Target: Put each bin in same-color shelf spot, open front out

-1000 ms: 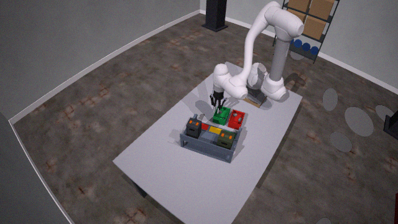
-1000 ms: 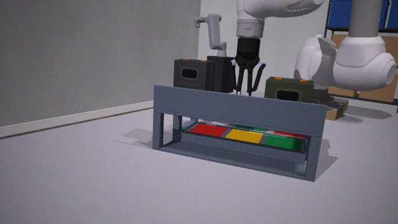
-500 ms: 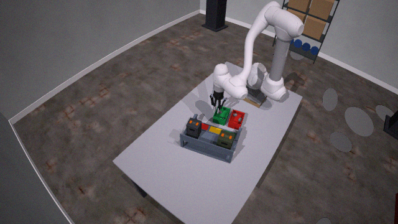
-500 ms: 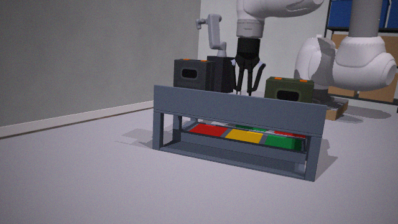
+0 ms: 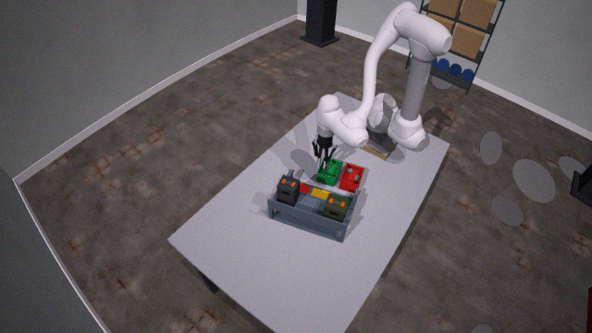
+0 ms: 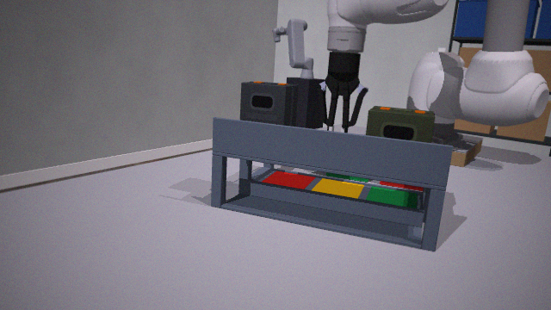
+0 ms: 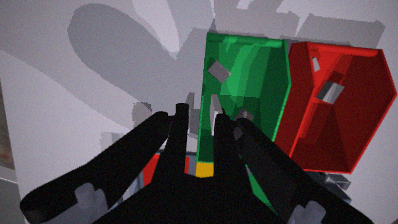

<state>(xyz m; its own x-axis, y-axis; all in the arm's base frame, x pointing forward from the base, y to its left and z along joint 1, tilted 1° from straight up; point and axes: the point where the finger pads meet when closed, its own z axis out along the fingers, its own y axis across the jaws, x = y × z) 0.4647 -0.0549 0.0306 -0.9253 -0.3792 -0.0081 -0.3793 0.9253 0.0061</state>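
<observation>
Evidently the gripper [image 5: 325, 164] [image 6: 337, 130] [image 7: 202, 102] is slightly open, holding nothing, its fingers either side of the green bin's [image 5: 329, 172] [image 6: 346, 176] [image 7: 250, 75] wall. The red bin [image 5: 352, 179] [image 6: 400, 185] [image 7: 360, 100] stands beside it on the table [image 5: 268, 264] [image 6: 129, 241] [image 7: 45, 105]. Nearby, a dark case [image 5: 288, 194] [image 6: 269, 103] and an olive case [image 5: 336, 208] [image 6: 400, 122] crowd the shelf's [image 5: 307, 222] [image 6: 331, 146] top.

A low slate-blue shelf [image 6: 331, 151] stands on the bench [image 6: 172, 258].
Red [image 6: 289, 180], yellow [image 6: 337, 188] and green marks [image 6: 392, 196] line its inner board; a dark gray case [image 6: 268, 103] and an olive case [image 6: 400, 124] rise above its top edge, the black end effector [image 6: 343, 92] pointing down between them.
</observation>
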